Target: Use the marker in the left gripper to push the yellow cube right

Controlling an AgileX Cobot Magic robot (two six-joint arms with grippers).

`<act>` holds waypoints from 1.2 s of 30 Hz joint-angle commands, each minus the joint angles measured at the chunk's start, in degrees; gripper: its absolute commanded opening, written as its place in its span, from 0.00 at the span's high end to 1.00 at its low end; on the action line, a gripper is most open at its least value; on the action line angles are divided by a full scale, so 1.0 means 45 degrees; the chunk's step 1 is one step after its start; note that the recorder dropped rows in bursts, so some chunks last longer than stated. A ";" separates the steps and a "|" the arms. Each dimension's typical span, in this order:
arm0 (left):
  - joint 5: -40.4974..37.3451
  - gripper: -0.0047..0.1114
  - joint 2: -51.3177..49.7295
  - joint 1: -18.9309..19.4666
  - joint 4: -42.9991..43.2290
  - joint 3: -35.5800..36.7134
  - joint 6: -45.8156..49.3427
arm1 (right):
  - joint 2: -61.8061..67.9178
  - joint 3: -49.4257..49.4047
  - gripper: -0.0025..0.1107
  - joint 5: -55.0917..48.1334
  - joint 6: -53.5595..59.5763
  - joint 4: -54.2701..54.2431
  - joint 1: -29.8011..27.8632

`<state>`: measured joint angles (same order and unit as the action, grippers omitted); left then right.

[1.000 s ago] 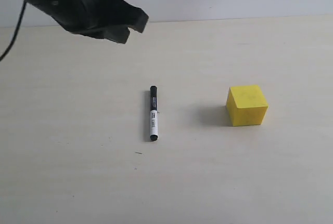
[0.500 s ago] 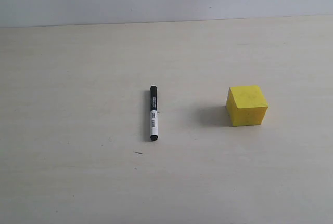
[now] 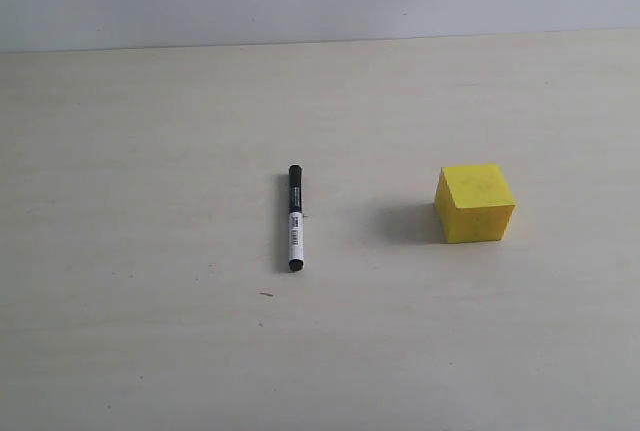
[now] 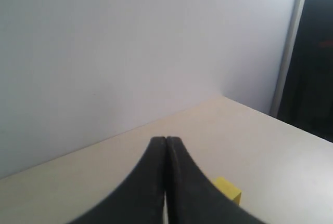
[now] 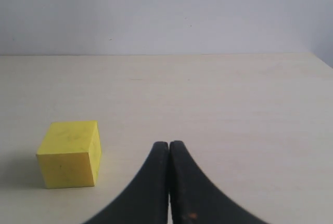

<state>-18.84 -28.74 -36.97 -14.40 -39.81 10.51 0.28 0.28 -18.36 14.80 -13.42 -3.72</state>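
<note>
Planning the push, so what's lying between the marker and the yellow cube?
Nothing: in the exterior view, only bare table and a shadow lie between the marker and the yellow cube.

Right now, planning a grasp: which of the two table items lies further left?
The marker, black-capped and slim; the yellow cube sits to its right.

Quick status on my two pincers: both are closed up tight. My left gripper [image 4: 165, 141] has its two dark fingers [image 4: 148, 187] pressed flat against each other, with only a hairline seam running down the middle. They curve in from wide bases to one blunt point out ahead of the wrist. My right gripper [image 5: 169, 144] is the same deal, fingers [image 5: 148, 187] squeezed together along their whole length, tips meeting dead centre in front of the wrist.
</note>
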 commanded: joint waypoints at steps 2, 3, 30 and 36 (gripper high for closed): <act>-0.0703 0.96 0.1254 0.1211 0.0073 0.0179 -0.0005 | -0.0062 -0.0062 0.98 0.0157 0.0024 0.0079 -0.0053; -0.0804 0.96 0.1484 0.1446 0.0073 0.0258 -0.0005 | -0.0062 -0.0062 0.98 0.0157 0.0024 0.0079 -0.0053; -0.0617 0.96 0.6387 0.4258 0.0791 0.4734 0.0047 | -0.0062 -0.0062 0.98 0.0157 0.0024 0.0054 -0.0053; 0.1108 0.96 0.6387 0.4254 0.0820 0.6192 0.0318 | -0.0062 -0.0062 0.98 0.0157 0.0024 0.0054 -0.0053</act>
<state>-17.36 -0.25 -17.93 -10.99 -14.61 10.91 0.28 0.28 -18.36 14.80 -13.42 -3.72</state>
